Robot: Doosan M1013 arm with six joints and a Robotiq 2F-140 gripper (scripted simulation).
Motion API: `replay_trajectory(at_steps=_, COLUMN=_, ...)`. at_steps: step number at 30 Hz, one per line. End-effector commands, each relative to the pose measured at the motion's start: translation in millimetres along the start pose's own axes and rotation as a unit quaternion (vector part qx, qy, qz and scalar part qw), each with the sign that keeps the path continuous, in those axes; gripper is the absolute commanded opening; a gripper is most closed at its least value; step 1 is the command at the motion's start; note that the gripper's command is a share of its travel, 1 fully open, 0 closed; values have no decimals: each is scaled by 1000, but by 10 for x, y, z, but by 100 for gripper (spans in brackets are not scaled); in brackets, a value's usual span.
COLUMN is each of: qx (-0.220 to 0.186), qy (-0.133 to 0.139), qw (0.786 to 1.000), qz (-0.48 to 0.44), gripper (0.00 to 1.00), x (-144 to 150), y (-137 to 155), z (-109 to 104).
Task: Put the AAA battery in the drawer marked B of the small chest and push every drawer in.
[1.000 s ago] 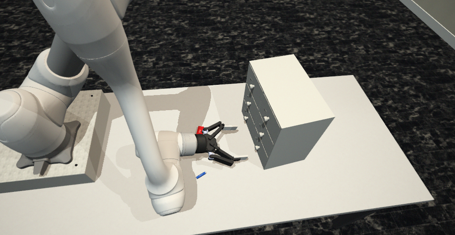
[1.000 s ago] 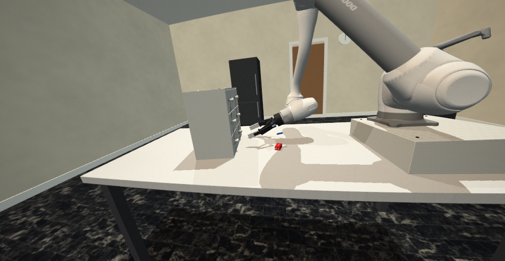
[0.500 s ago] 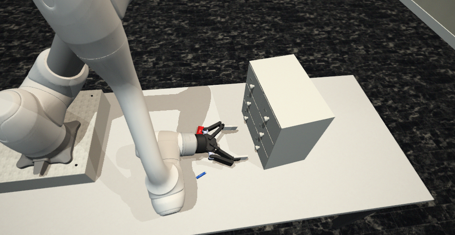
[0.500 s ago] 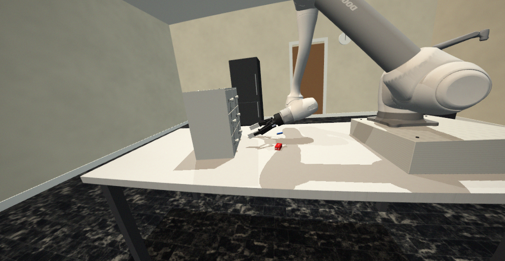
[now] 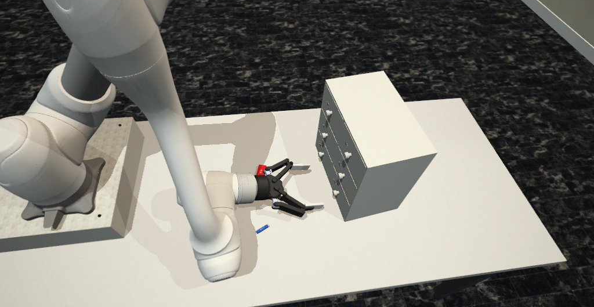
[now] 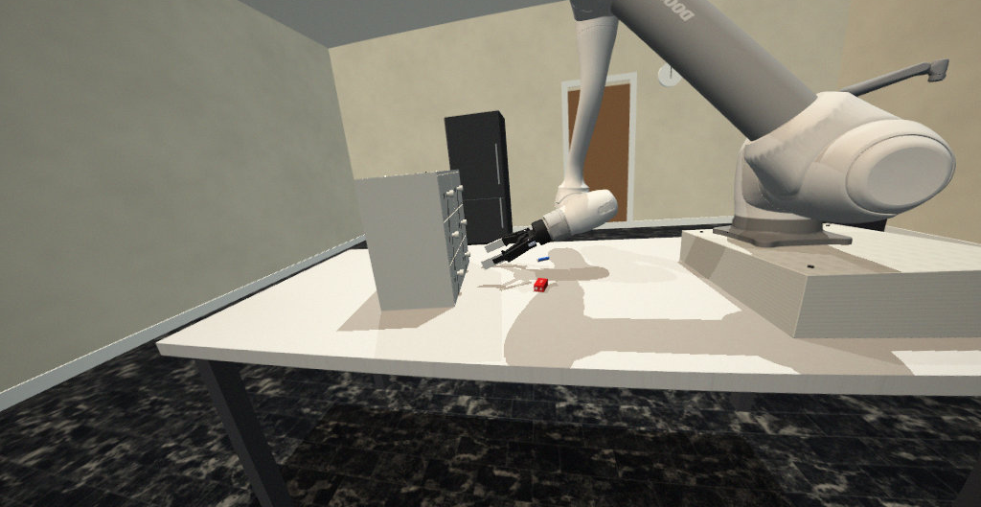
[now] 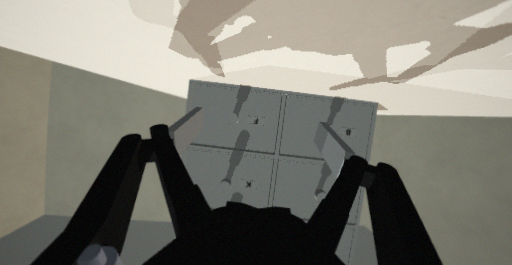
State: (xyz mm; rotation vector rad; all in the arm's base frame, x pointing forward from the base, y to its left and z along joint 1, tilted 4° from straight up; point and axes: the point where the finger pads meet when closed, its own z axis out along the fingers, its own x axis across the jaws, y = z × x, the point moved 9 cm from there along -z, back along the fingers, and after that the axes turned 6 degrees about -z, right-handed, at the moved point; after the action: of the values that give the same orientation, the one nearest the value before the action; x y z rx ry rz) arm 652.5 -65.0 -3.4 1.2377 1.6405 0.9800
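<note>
The small blue cylinder (image 5: 262, 229) (image 6: 543, 258), which looks like the AAA battery, lies on the table, to the camera side of the gripper in the top view. The grey chest (image 5: 398, 126) (image 6: 408, 242) (image 7: 305, 127) stands upright, its drawers in two columns with pale knobs. All visible drawer fronts look flush. The letters are too small to read, so I cannot tell which drawer is B. My gripper (image 5: 315, 185) (image 6: 490, 255) (image 7: 259, 124) is open and empty, tilted down above the table. Its fingertips point at the chest's lower front, with a gap before the knobs.
A small red block (image 5: 260, 169) (image 6: 540, 285) lies on the table (image 5: 469, 205) (image 6: 274, 325) beside the gripper's base in the top view, partly hidden there. The robot's raised plinth (image 5: 118, 217) (image 6: 891, 305) stands at the other end. The arm reaches over the table between plinth and chest.
</note>
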Motion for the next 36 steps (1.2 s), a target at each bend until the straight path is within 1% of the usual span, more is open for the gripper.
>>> replay_trajectory(at_steps=1, qx=0, qy=0, qw=1000, qz=0, gripper=100, x=0, y=1, z=0)
replay_trajectory(at_steps=27, qx=0, qy=0, qw=1000, qz=0, gripper=100, x=-1, y=6, z=-2)
replay_trajectory(at_steps=32, qx=0, qy=0, qw=1000, qz=0, gripper=100, x=-7, y=69, z=-25)
replay_trajectory(at_steps=36, qx=0, qy=0, qw=1000, qz=0, gripper=100, x=-20, y=187, z=-68)
